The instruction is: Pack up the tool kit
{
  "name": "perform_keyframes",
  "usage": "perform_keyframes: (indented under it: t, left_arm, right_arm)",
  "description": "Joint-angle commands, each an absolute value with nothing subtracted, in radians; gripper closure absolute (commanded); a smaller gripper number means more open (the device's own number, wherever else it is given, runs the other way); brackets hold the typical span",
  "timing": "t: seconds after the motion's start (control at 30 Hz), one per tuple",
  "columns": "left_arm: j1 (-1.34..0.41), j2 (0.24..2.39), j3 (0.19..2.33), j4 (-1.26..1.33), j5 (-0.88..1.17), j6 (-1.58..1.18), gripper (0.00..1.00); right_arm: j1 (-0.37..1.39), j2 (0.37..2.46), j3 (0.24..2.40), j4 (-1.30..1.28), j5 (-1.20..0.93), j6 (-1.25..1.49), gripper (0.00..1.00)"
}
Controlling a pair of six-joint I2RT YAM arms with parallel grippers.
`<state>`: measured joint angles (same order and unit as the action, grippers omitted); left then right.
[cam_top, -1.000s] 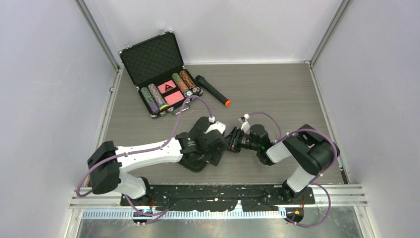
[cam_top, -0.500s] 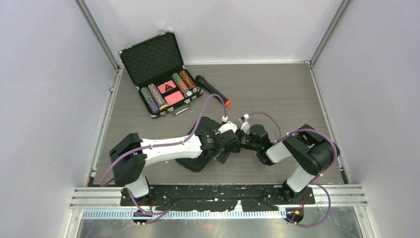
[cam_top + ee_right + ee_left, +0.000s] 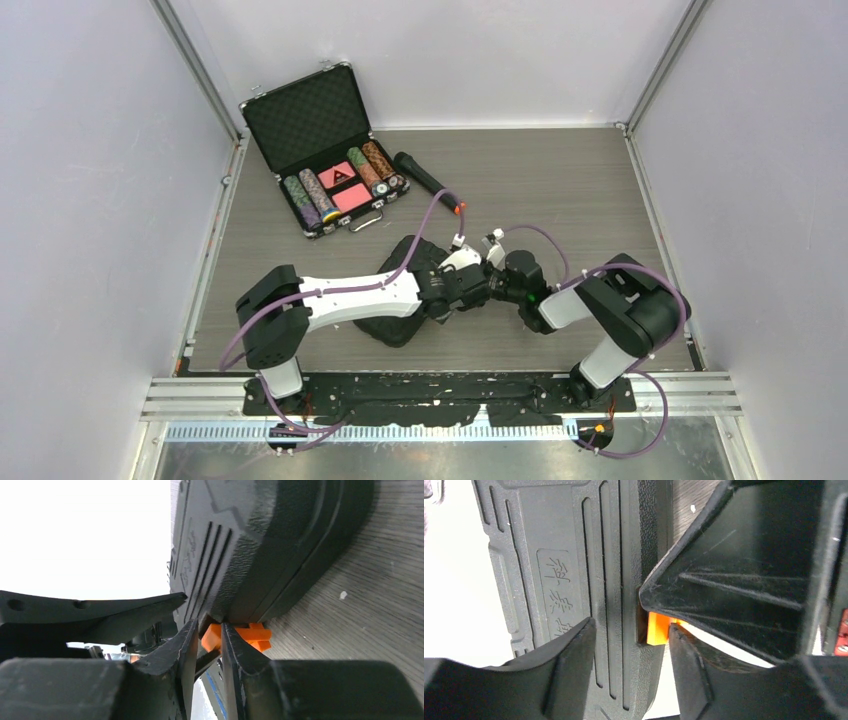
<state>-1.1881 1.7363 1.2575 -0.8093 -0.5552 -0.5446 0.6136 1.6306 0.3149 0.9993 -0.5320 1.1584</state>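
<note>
The tool kit's black ribbed case (image 3: 392,326) lies shut in the middle of the table, mostly under my left arm. Both grippers meet at its right edge, by the small orange latch (image 3: 656,628). My left gripper (image 3: 631,641) straddles the case's edge (image 3: 564,555) just beside the latch. One finger lies over the ribbed lid, and a slit of light shows between the other finger and the rim. My right gripper (image 3: 209,635) is pinched on the latch (image 3: 252,636), which sticks out from under the case (image 3: 260,540). In the top view the left gripper (image 3: 474,288) and right gripper (image 3: 498,281) almost touch.
An open metal-edged poker chip case (image 3: 305,118) stands at the back left. A black flashlight with an orange tip (image 3: 428,182) lies beside it. Grey walls enclose the wooden table (image 3: 560,180) on three sides.
My left arm has shifted slightly to the right at the latch edge, and its jaws have narrowed around the rim. The right gripper has stayed at the latch.
</note>
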Motion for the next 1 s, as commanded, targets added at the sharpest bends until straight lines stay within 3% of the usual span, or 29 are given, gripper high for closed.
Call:
perform_keyframes:
  t: [0.0,0.2,0.37,0.47,0.6,0.73,0.97]
  left_arm:
    - [-1.179,1.720,1.274,-0.846,-0.611,-0.561,0.49]
    - [-1.156,1.695,1.242,-0.824,-0.590,-0.567,0.60]
    - [-1.143,1.690,1.232,-0.809,-0.571,-0.566,0.64]
    - [-1.133,1.690,1.224,-0.797,-0.550,-0.563,0.65]
    - [-1.120,1.683,1.215,-0.789,-0.534,-0.563,0.65]
    - [-1.110,1.675,1.207,-0.781,-0.520,-0.566,0.66]
    - [-1.101,1.671,1.200,-0.774,-0.503,-0.569,0.66]
  right_arm:
    - [0.624,1.530,0.323,0.963,-0.517,1.120,0.69]
    - [0.614,1.340,0.353,0.666,-0.430,0.982,0.59]
    - [0.615,1.179,0.384,0.340,-0.295,0.858,0.49]
    - [0.615,1.149,0.380,0.280,-0.280,0.834,0.49]
    - [0.618,1.171,0.335,0.335,-0.329,0.885,0.59]
    - [0.640,1.218,0.301,0.419,-0.350,0.922,0.77]
    - [0.695,1.373,0.313,0.609,-0.385,0.997,0.84]
